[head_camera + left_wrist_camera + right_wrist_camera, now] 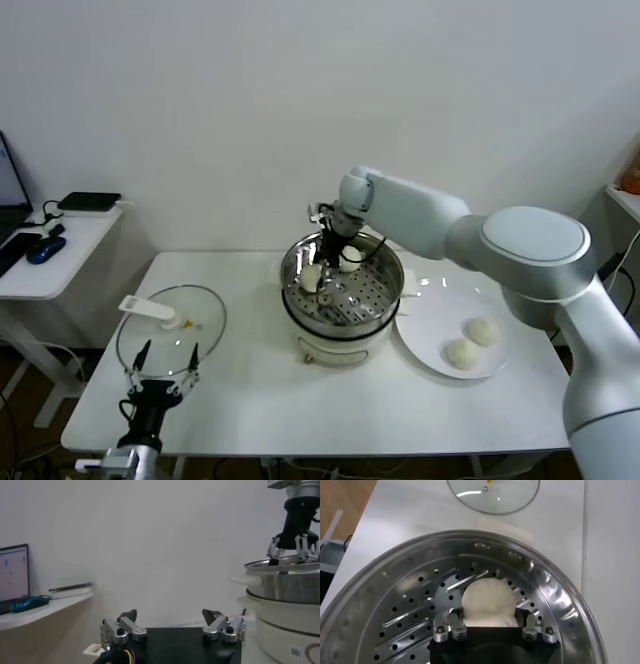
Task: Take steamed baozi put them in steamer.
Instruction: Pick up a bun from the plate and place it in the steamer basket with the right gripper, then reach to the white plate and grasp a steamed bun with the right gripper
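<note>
The steamer (392, 290) stands at the table's middle; it also shows in the left wrist view (285, 587). My right gripper (322, 266) reaches down into it. In the right wrist view the gripper (489, 619) is open around a creamy-white baozi (487, 602) just above the perforated tray floor (415, 615). In the head view this baozi (311, 277) sits left of a second baozi (350, 263) lying in the steamer. Two more baozi (483, 331) (461, 354) lie on the white plate (425, 350). My left gripper (165, 355) is open and empty at the front left.
The glass lid (170, 330) with a white handle lies flat at the table's left, just beyond my left gripper (170, 616); it also shows in the right wrist view (492, 495). A side desk (50, 260) with devices stands beyond the table's left edge.
</note>
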